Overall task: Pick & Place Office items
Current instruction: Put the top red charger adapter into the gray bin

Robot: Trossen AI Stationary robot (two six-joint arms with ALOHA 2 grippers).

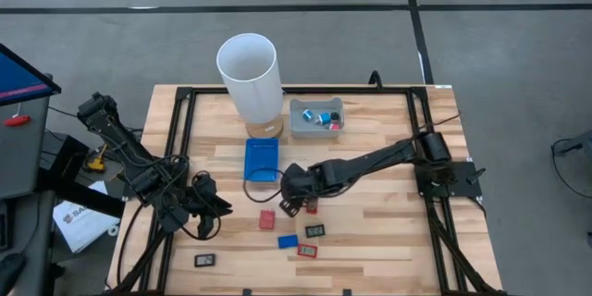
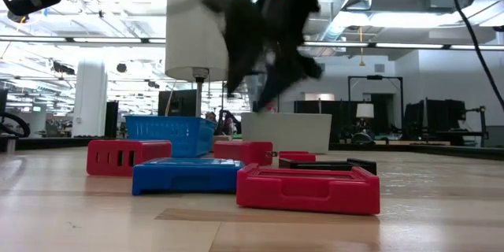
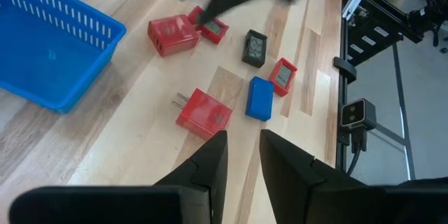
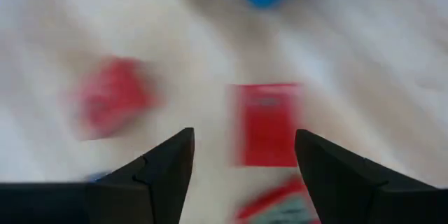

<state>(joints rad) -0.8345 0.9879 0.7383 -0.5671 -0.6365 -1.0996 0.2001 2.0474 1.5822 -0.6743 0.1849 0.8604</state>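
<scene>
Beside the blue mesh basket (image 1: 261, 159) on the wood-plank bench (image 1: 370, 240): right gripper (image 1: 294, 205) spread wide over a flat red rectangle (image 4: 266, 122); left gripper (image 1: 211, 205) narrowly parted, empty. Blocky plastic office items (image 3: 231, 77), ribbing plain only from low.

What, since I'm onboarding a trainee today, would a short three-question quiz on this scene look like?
1. True or false: the right gripper is clamped on a red piece.
2. What is in the grey tray? A) nothing B) small coloured pieces C) the white tube
3. Fill in: the lone black piece near the table's front edge lies on the ___ arm's side.
Key: 1 false, it hovers open above it; 2 B; 3 left.
</scene>
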